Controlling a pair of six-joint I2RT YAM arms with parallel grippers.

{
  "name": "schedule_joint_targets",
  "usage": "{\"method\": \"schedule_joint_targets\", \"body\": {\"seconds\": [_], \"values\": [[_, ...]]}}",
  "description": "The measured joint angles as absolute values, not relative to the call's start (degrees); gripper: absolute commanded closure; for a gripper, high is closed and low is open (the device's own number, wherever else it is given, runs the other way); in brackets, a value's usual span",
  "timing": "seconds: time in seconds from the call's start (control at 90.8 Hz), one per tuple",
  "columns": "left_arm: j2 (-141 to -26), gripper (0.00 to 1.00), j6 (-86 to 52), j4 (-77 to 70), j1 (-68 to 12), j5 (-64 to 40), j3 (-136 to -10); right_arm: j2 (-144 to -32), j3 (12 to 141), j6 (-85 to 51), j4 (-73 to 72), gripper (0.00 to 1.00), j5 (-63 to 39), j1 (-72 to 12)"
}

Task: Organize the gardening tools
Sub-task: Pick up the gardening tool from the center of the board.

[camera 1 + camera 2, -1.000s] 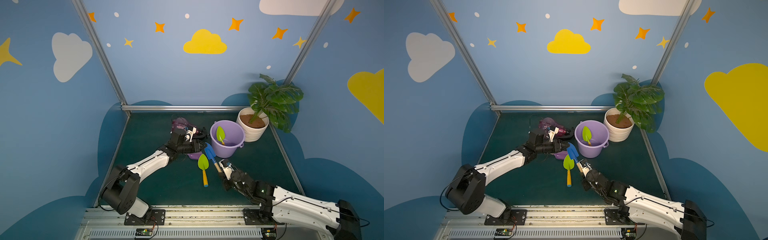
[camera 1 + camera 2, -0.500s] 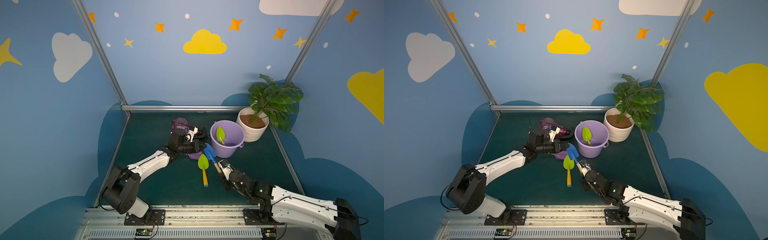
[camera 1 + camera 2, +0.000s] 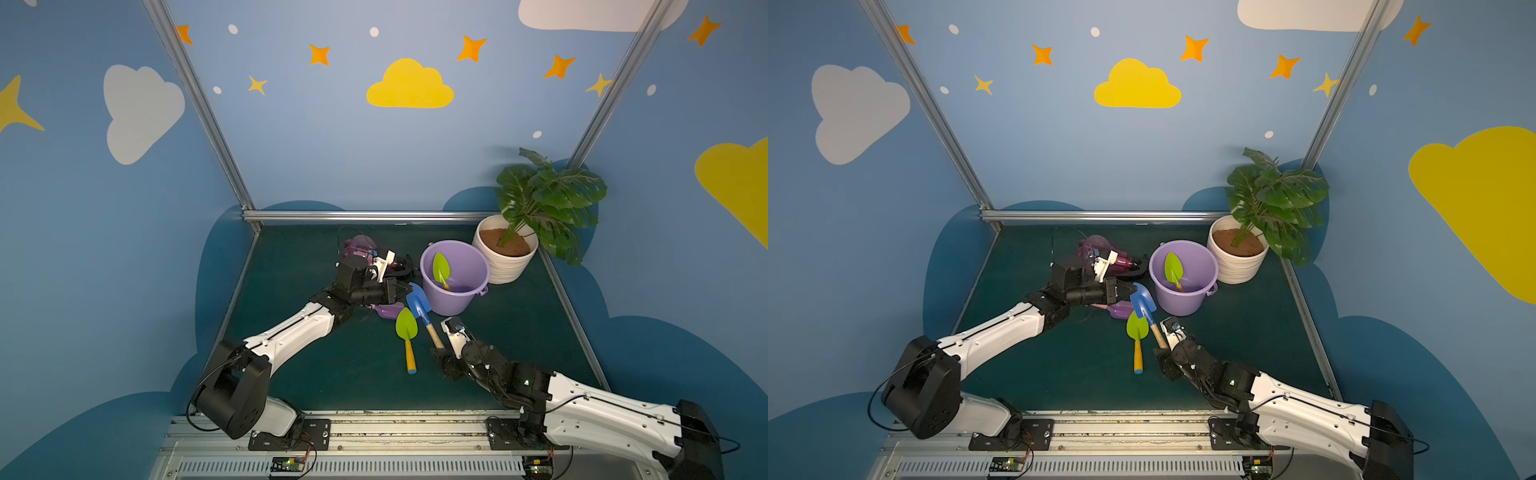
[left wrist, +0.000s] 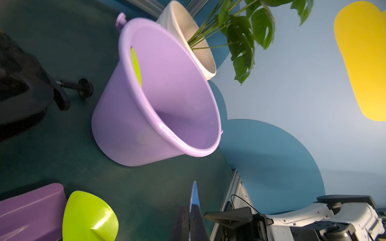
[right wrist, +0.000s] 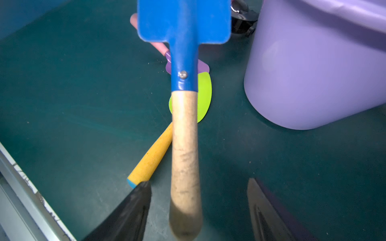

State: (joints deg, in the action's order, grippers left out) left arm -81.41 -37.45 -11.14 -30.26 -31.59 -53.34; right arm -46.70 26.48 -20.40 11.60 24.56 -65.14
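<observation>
- Right wrist view: the right claw (image 5: 199, 181) is spread wide, one jaw on either side of the wooden handle of the blue shovel (image 5: 183, 100). As far as I can see it isn't touching it.
- Left wrist view has the left claw (image 4: 191, 210) pinched tight on the thin edge of the blue blade, so I'd say the left arm is the one carrying it.
- Tip for this step: back the right claw straight off along the handle, no sideways nudge. An edge pinch like that can swivel with a long handle hanging off it.
- Then lift slowly over the rim of the lilac bucket (image 3: 451, 301), just beside the blade, and let go handle-down.
- Looks: glossy blue blade, one rivet at the neck, scuffed pale wood handle. It hangs over the loose green shovel (image 3: 407, 328) and the purple shovel (image 3: 390, 311), both lying on the tabletop (image 3: 353, 374).
- The other green shovel (image 3: 441, 268) is already standing in the bucket, and the spray bottle (image 3: 359, 247) lies behind the left arm.
</observation>
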Motion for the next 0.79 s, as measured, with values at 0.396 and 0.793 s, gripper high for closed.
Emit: {"method": "schedule_joint_targets", "body": {"seconds": [0.396,0.793], "values": [[-73.47,0.95,-25.30,-5.98,-29.82,-26.98,-61.63,-35.27,22.59,-20.86,12.75,0.03,28.05,-65.14],[-78.56,0.94,-20.10,-11.73,-29.78,-22.70,-70.52,-27.00,20.18,-22.52,15.25,0.03,30.00,-65.14]]}}
